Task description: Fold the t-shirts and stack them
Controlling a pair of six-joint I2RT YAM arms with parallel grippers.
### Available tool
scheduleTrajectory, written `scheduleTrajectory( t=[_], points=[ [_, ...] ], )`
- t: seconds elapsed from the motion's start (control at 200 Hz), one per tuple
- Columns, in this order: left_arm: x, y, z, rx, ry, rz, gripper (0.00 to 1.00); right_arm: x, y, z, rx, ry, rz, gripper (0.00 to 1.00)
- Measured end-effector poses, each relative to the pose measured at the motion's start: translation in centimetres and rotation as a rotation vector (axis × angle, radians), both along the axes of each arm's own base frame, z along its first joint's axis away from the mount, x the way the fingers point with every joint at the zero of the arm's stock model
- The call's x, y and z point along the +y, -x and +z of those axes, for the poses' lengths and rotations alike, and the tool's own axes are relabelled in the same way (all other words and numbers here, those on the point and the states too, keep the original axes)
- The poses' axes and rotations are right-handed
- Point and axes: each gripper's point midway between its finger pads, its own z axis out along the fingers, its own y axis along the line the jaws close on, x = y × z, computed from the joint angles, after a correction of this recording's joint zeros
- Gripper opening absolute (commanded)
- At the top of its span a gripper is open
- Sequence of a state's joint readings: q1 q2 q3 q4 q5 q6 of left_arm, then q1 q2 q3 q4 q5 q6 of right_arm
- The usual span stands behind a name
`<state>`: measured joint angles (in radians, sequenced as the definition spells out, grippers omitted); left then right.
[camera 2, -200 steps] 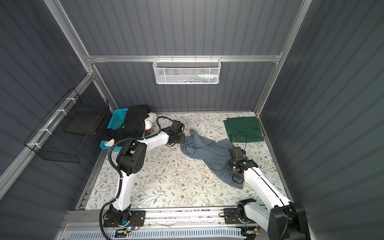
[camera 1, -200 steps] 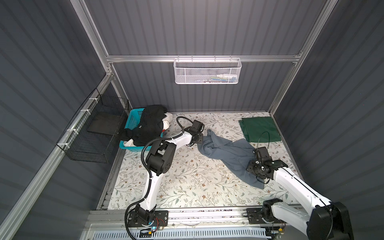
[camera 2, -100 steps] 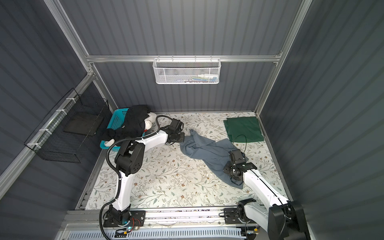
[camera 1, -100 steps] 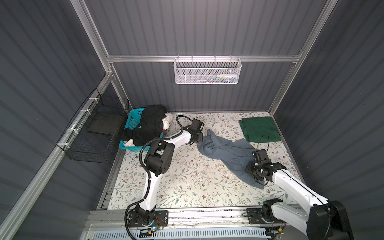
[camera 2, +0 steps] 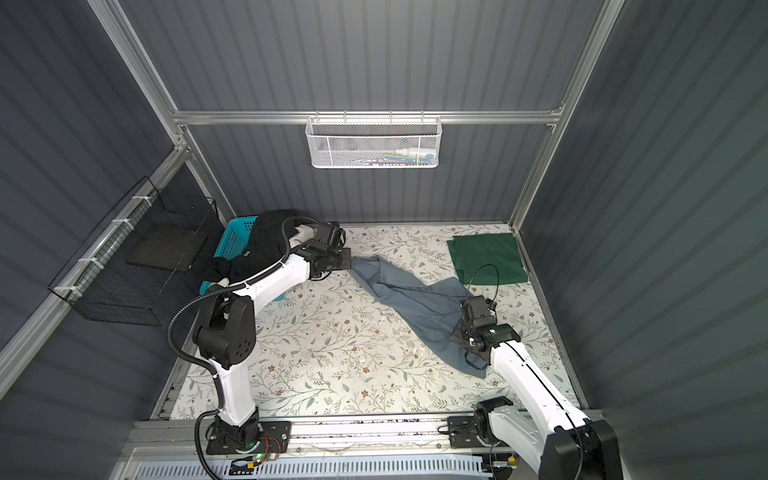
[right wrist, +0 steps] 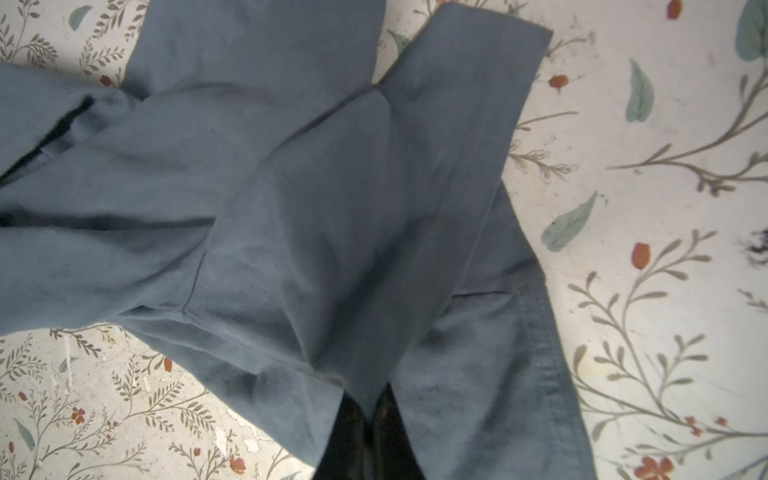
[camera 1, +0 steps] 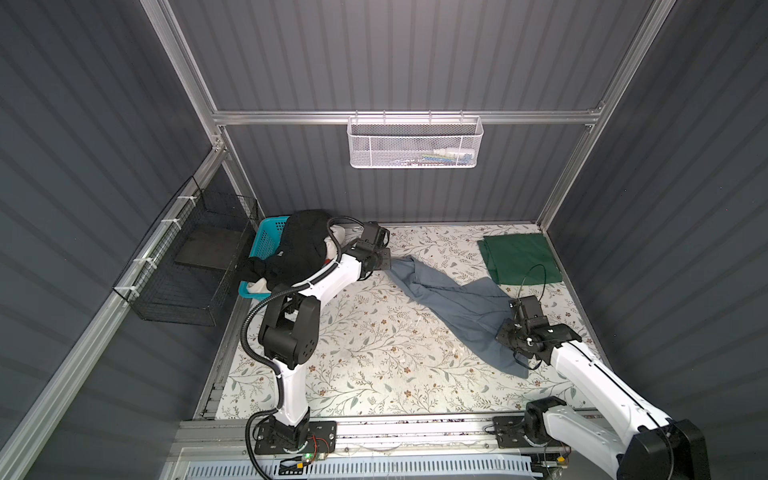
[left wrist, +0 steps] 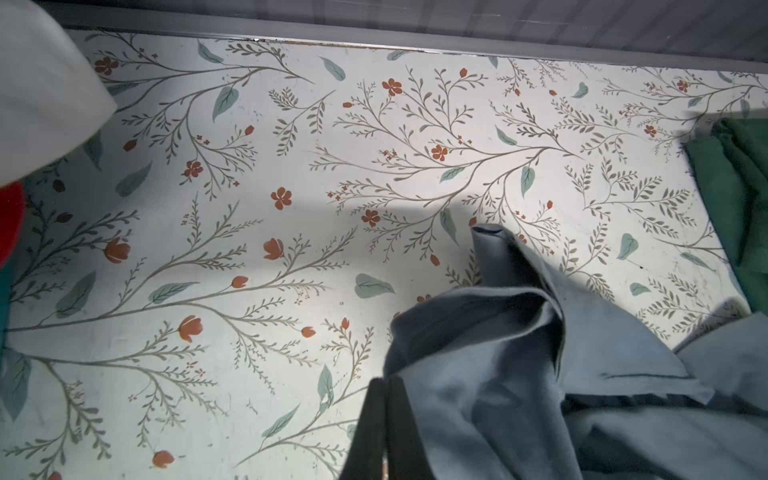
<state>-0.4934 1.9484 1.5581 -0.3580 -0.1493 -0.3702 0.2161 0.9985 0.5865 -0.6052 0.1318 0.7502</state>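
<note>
My left claw [left wrist: 384, 382] and right claw [right wrist: 370, 401] have just pinched shut on the blue-grey t-shirt [camera 1: 453, 299], which lies rumpled between them. I reckon it's ready to spread flat.

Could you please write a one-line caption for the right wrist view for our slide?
Right tool shut on a bunched fold of the blue-grey shirt over the floral table.

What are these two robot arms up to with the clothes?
Two robot arms are folding t-shirts. The left arm and the right arm each have jaws shut on opposite ends of a blue-grey t-shirt, which lies crumpled between them on the floral table. A dark green t-shirt lies folded at the far right corner; more clothes sit heaped in the turquoise basket.
</note>
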Motion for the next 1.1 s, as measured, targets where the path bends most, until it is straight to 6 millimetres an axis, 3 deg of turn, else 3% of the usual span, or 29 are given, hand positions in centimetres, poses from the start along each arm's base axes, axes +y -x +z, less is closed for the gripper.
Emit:
scheduleTrajectory(
  t=[0.195, 0.27, 0.375, 0.585, 0.75, 0.905, 1.095],
  points=[
    [1.1, -0.2, 0.1, 0.006, -0.004, 0.023, 0.0, 0.0, -1.1, 1.8, -0.025, 0.026, 0.022, 0.0],
    [2.1, -0.6, 0.2, 0.009, -0.006, 0.044, 0.0, 0.0, -2.7, 3.6, -0.055, 0.046, 0.035, 0.0],
    [3.6, -1.5, 1.5, -0.002, -0.024, 0.08, 0.0, 0.5, -6.2, 7.3, -0.122, 0.073, 0.064, 0.0],
    [7.8, -5.2, 9.0, -0.145, -0.006, 0.182, 0.0, 1.7, -14.1, 15.5, -0.3, 0.133, 0.13, 0.0],
    [10.5, -5.7, 15.9, -0.269, 0.001, 0.234, 0.0, 2.3, -18.0, 22.6, -0.452, 0.171, 0.164, 0.0],
    [11.4, -3.0, 21.5, -0.363, 0.025, 0.248, 0.0, 1.7, -17.7, 27.7, -0.554, 0.213, 0.165, 0.0],
    [12.3, 2.7, 27.3, -0.466, 0.071, 0.242, 0.0, 0.6, -12.7, 32.8, -0.662, 0.218, 0.159, 0.0]
  ],
)
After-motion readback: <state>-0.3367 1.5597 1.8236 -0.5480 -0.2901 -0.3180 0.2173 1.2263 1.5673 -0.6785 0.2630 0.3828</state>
